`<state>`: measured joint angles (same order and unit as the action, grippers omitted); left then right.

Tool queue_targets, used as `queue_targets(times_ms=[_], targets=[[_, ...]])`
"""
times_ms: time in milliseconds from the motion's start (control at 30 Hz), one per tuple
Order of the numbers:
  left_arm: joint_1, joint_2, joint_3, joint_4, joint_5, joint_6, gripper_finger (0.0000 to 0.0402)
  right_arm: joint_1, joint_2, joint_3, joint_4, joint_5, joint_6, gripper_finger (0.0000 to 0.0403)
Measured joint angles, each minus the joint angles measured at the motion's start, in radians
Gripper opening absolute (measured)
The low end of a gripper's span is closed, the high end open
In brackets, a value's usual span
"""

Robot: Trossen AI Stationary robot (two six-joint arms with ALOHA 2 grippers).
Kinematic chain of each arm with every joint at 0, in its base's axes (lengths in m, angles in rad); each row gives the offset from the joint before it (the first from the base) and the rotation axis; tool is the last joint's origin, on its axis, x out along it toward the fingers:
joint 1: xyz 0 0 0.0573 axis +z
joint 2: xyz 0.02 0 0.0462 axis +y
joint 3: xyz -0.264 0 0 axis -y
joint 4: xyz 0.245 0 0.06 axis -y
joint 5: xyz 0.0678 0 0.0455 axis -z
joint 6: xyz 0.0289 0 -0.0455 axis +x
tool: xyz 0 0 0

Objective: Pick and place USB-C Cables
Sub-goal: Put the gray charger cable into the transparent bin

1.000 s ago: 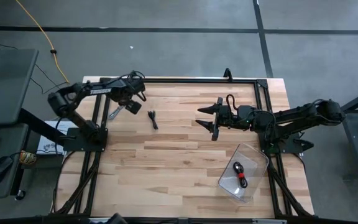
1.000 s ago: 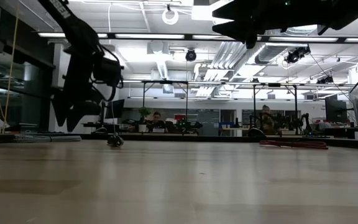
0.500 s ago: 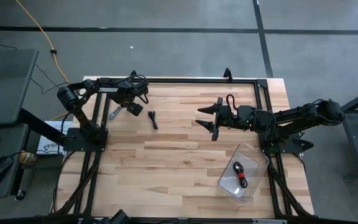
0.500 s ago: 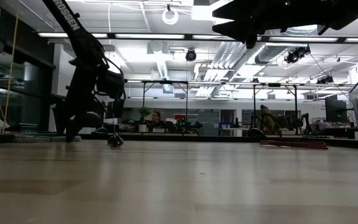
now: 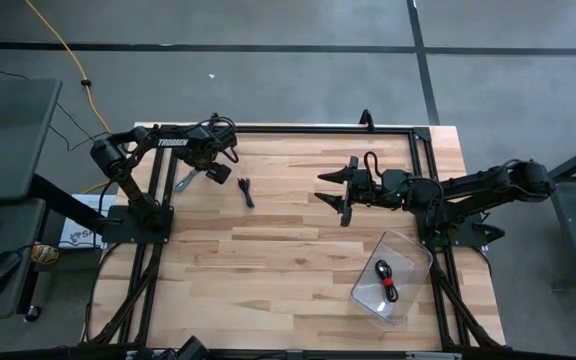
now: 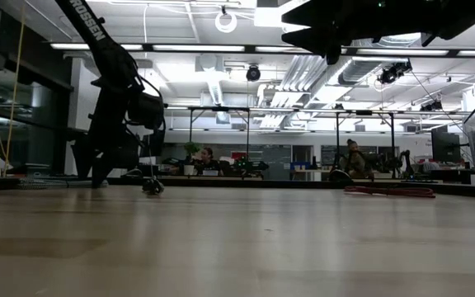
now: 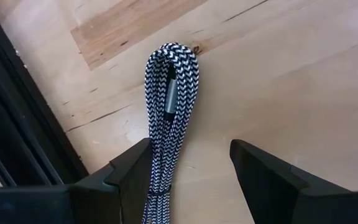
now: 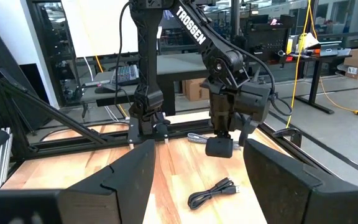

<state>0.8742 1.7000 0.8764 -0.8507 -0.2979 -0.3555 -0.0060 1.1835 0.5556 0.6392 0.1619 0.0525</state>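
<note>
A silver-grey cable [image 7: 166, 118], braided in a black-and-white herringbone weave and folded into a long narrow loop, is seen lying flat on the pale wood table [image 7: 303, 74] near the dark frame rail [image 7: 17, 124]. The left gripper [image 7: 188, 171] is lowered over it at the table's ten o'clock corner, its dark matte fingers [image 7: 260, 168] held apart, one finger set just against the cable's side and the other on bare wood; nothing is clamped. In the high view the left gripper [image 5: 200, 175] is found at the end of an arm folded sharply at the elbow and angled down. A black cable [image 5: 247, 192], thin and loosely bundled, is noted just beside it toward three o'clock; it is also seen from the right wrist [image 8: 213, 192]. The right gripper [image 5: 343, 192] is held level above mid-table, fingers spread wide, arm stretched out from three o'clock. A clear plastic bin [image 5: 408, 250] with rounded corners is placed at five o'clock, a black-and-red cable [image 5: 385, 280] coiled inside it.
</note>
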Motion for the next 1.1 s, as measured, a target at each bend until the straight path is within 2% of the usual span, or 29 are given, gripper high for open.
queue_targets(times_ms=[233, 400, 667, 933, 1100], targets=[[-0.002, 0.0, 0.004, -0.011, 0.039, 0.015, 0.0207, 0.0, 0.0, 0.0, 0.0, 0.0, 0.0, 0.0236], [-0.012, 0.001, 0.021, -0.021, 0.152, 0.037, 0.0207, 0.0, 0.0, 0.0, 0.0, 0.0, 0.0, 0.0236], [-0.088, 0.004, 0.055, -0.013, 0.279, 0.052, 0.0207, 0.0, 0.0, 0.0, 0.0, 0.0, 0.0, 0.0236], [-0.185, 0.004, 0.109, -0.014, 0.274, 0.096, 0.0207, 0.0, 0.0, 0.0, 0.0, 0.0, 0.0, 0.0236], [-0.201, 0.004, 0.141, -0.015, 0.263, 0.105, 0.0207, 0.0, 0.0, 0.0, 0.0, 0.0, 0.0, 0.0236]])
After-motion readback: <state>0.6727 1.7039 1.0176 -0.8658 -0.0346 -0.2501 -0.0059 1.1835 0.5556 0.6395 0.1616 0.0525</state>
